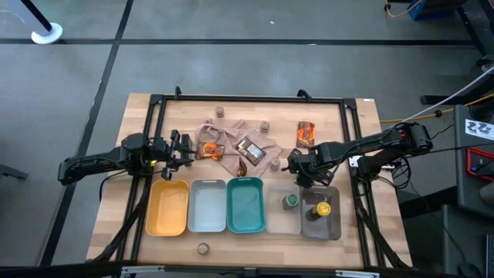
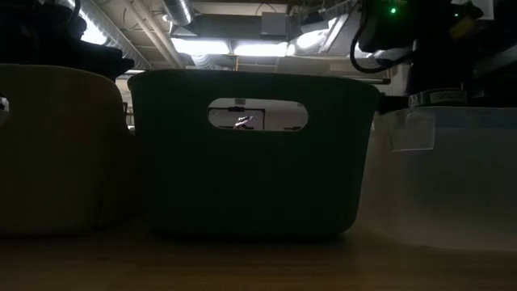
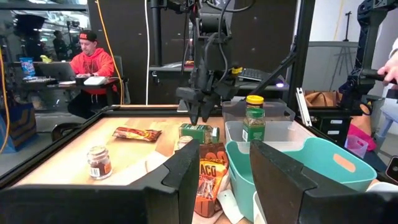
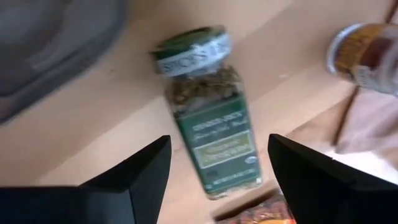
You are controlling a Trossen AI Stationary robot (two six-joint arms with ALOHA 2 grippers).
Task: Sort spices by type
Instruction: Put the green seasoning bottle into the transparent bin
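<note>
A green-lidded spice jar point(image 4: 210, 124) lies on its side on the bare wood, just off the cloth's right end. My right gripper point(image 4: 217, 149) hangs open straight above it, pointing down, one finger on each side of the jar's body and not touching it; the left wrist view shows that gripper point(image 3: 199, 115) just above the jar point(image 3: 198, 132). My left gripper point(image 3: 227, 171) waits open and level at the table's left, beside the yellow tray point(image 1: 167, 208). A tan-lidded jar point(image 4: 367, 50) stands close by. Packets point(image 1: 251, 150) lie on the beige-pink cloth point(image 1: 228, 137).
Yellow, grey point(image 1: 207, 206), teal point(image 1: 245, 205), clear point(image 1: 279, 220) and dark grey point(image 1: 333, 224) trays line the near edge. The clear one holds a green-lidded jar point(image 1: 290, 201), the dark grey one a yellow-lidded jar point(image 1: 322, 209). Loose jars point(image 1: 221, 111) stand elsewhere. People sit beyond the table.
</note>
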